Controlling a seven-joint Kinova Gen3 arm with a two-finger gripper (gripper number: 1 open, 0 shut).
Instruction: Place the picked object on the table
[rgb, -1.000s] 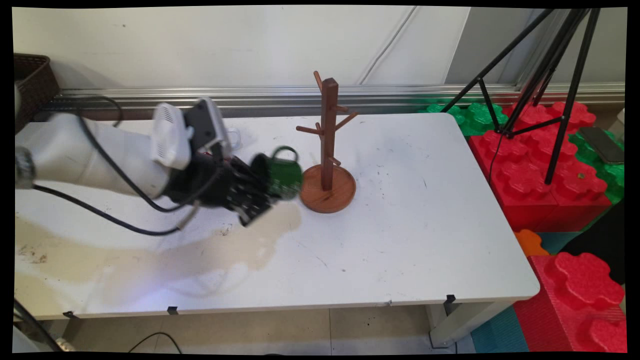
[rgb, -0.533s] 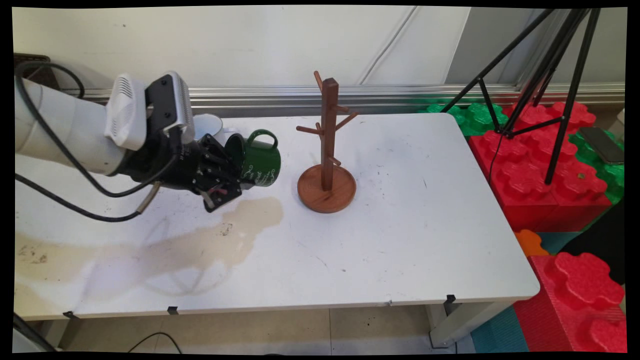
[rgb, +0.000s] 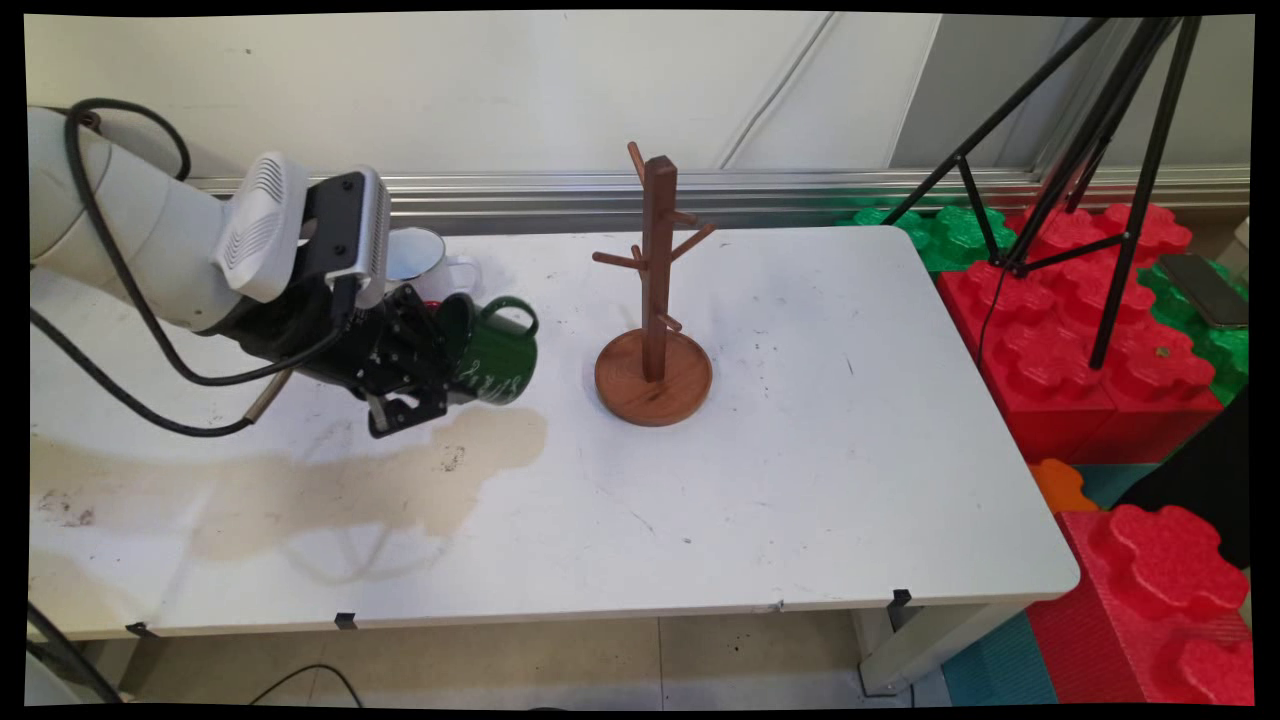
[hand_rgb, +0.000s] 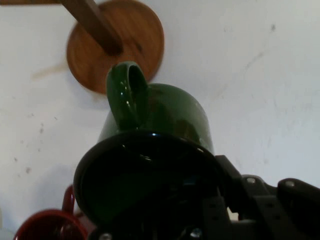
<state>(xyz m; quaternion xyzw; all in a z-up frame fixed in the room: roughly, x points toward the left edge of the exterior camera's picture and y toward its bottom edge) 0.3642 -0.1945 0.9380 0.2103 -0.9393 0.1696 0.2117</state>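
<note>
My gripper (rgb: 447, 362) is shut on the rim of a green mug (rgb: 495, 352), which it holds on its side with the handle up, just above the table's left half. The hand view has the green mug (hand_rgb: 165, 120) filling the middle, mouth toward the camera, one finger inside it. To the mug's right stands a wooden mug tree (rgb: 655, 300) on a round base (hand_rgb: 116, 44), its pegs bare. A white mug (rgb: 420, 258) sits behind the gripper. Part of a red mug (hand_rgb: 45, 225) shows low in the hand view.
A brownish shadow (rgb: 400, 480) spreads over the table (rgb: 800, 450) below the gripper. Red and green foam blocks (rgb: 1090, 350) and a black tripod (rgb: 1090, 150) stand off the table's right side. Black cables (rgb: 140, 300) hang from the arm.
The arm has drawn the green mug leftward, away from the mug tree's base. The white mug behind it is still visible.
</note>
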